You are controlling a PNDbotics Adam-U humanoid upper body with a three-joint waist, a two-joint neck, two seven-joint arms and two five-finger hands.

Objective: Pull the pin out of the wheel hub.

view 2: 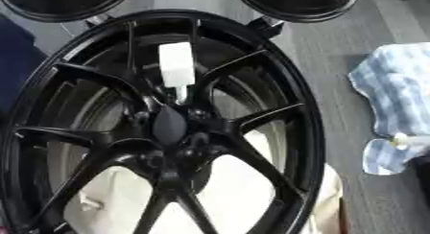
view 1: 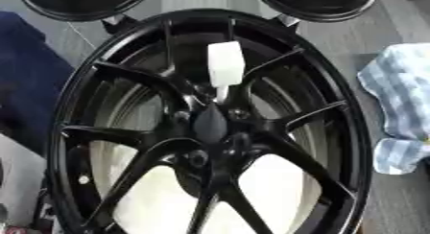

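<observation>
Black wheel hub (view 1: 210, 127) face-up under the head camera, white pin (view 1: 225, 65) upright in a hole just above centre — handle clear for pulling, though neither hand visible, so grip unknowable

Grey floor (view 1: 336, 41) with a checked cloth (view 1: 403, 103).

Glossy black spoked alloy wheel hub (view 1: 210, 132) holding a white plastic pin (view 1: 225, 67); a blue-and-white checked cloth (view 1: 403, 103) beside it.
</observation>
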